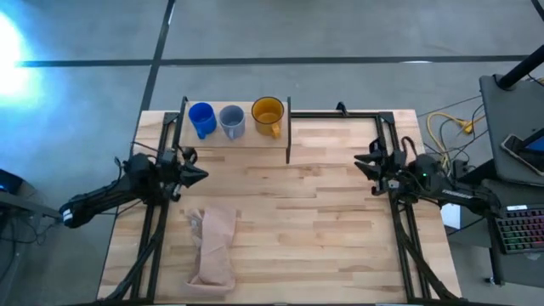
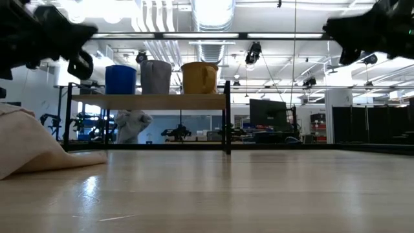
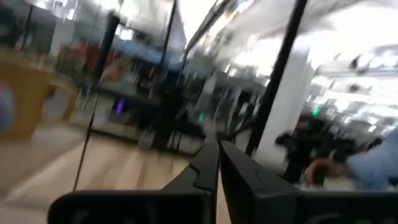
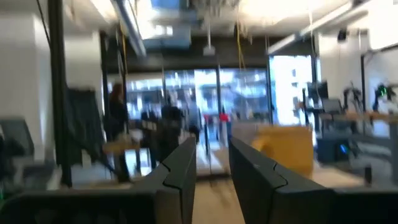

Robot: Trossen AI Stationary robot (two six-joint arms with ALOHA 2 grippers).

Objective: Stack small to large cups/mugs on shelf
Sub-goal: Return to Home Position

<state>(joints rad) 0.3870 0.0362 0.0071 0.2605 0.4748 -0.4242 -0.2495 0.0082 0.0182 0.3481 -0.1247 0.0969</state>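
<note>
We judge the placing done: the blue mug [image 1: 201, 119], grey mug [image 1: 232, 121] and yellow mug [image 1: 268, 116] stand in a row on the shelf [image 1: 246, 140]. Only parking the arms at home is left, and that needs no grasp. The left gripper [image 1: 197, 175] hangs clenched and empty. The right gripper [image 1: 361, 163] is empty with its fingers parted. Both are raised, well apart from the shelf.

Three mugs [image 1: 201, 119] [image 1: 231, 121] [image 1: 268, 116], one shelf [image 1: 253, 140], one cloth [image 1: 217, 246].
</note>
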